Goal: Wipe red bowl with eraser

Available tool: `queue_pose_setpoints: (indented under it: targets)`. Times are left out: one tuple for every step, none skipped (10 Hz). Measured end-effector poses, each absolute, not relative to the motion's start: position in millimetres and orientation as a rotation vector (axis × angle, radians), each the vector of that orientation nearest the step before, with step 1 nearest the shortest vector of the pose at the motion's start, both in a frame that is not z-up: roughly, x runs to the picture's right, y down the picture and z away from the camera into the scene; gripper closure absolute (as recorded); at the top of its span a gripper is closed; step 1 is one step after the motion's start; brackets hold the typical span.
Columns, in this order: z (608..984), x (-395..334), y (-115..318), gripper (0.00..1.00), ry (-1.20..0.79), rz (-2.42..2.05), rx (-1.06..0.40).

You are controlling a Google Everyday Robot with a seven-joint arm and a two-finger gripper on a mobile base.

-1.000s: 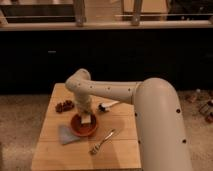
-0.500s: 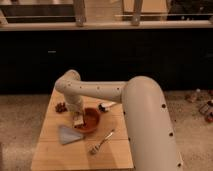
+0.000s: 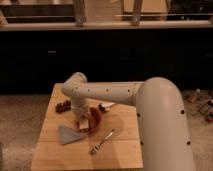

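Gripper (image 3: 82, 121) is down at mid-desk, just left of the red bowl (image 3: 96, 118), with the fingers closed on the eraser (image 3: 83, 124) as far as this view shows; the pale block sits right at the tip, pressed to the bowl's left side. The bowl looks tipped, open face toward the gripper, probably levered up by the side push, so the contact is on the rim or inner wall rather than the floor. The arm reaches in from the right edge and drops near-vertical at the wrist, which suits a downward wipe. The bowl is small, round, shallow and smooth orange-red, light enough to slide or tilt under load. The eraser is a small cream rectangular block. The desk (image 3: 55, 155) is plank wood with a matte finish. A grey-blue triangular cloth (image 3: 69, 134) lies flat just nearward of the gripper. A metal fork (image 3: 102, 142) lies diagonally toward the near edge. A dark grape-like cluster (image 3: 62, 106) sits by the left edge, and a black-and-white marker (image 3: 106, 105) toward the far edge.
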State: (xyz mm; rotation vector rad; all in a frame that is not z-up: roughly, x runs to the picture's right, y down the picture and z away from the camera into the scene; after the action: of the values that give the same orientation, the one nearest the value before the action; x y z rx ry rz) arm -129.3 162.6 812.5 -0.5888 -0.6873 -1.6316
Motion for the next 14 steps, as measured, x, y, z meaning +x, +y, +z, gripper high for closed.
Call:
queue_pose_setpoints:
  targets:
    - [809.8, -123.0, 164.4, 1.0, -0.681, -1.612, -0.592]
    - [809.5, -116.3, 165.0, 1.0, -0.673, -1.594, -0.601]
    - [809.1, -110.3, 165.0, 1.0, -0.662, -1.577, -0.608]
    - [810.8, -101.6, 162.9, 1.0, -0.647, -1.558, -0.615]
    - [814.0, -93.2, 159.5, 1.0, -0.63, -1.543, -0.619]
    - [817.1, -88.9, 154.4, 1.0, -0.61, -1.536, -0.621]
    - [819.0, -89.1, 150.8, 1.0, -0.598, -1.537, -0.622]
    - [823.7, -89.1, 143.9, 1.0, -0.584, -1.533, -0.623]
    - [830.8, -87.1, 136.3, 1.0, -0.569, -1.541, -0.621]
    - [837.0, -89.8, 129.2, 1.0, -0.565, -1.551, -0.617]
    - [840.5, -97.8, 125.2, 1.0, -0.57, -1.568, -0.609]
    - [841.3, -107.5, 123.8, 1.0, -0.579, -1.588, -0.6]
    - [841.0, -117.5, 124.0, 1.0, -0.592, -1.612, -0.59]
    - [839.6, -127.1, 125.5, 1.0, -0.606, -1.636, -0.581]
